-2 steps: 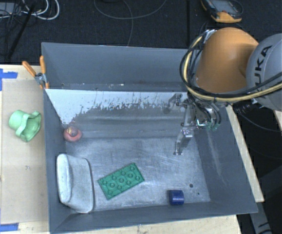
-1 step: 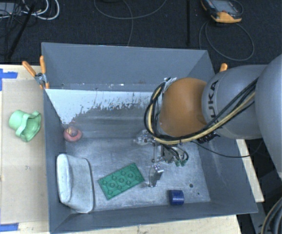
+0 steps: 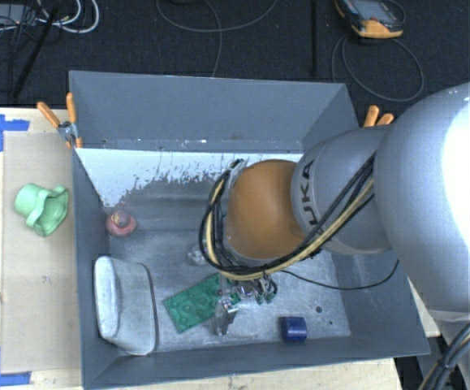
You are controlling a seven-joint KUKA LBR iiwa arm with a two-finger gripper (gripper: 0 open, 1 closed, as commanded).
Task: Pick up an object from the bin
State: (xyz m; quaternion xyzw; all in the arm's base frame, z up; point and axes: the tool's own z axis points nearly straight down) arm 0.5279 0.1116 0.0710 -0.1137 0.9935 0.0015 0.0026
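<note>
Silver arm (image 3: 429, 201) and orange wrist cover (image 3: 259, 210) loomed over the bin (image 3: 202, 112), the gripper (image 3: 225, 314), its opening impossible to tell, at the three-o'clock edge of a flat green plate (image 3: 190, 305) near six o'clock, seemingly light, stiff, thin, best pinched edgewise.

My gripper (image 3: 225, 315) hung low over the front middle of the grey metal bin (image 3: 210, 112), below my rounded orange wrist cover (image 3: 259, 210) and the black and yellow cables (image 3: 214, 226) looped round it. The gripper's tip was at the right edge of a flat green card-like piece (image 3: 191, 304) lying tilted on the floor; whether it touched, I could not tell. A small dark blue block (image 3: 293, 327) lay near, to the right. A long pale grey rounded pad (image 3: 125, 305) lay along the left wall, and a small pink round thing (image 3: 122, 223) sat farther back. Outside the bin, to its left, lay a pale green crumpled lump (image 3: 42, 208).
</note>
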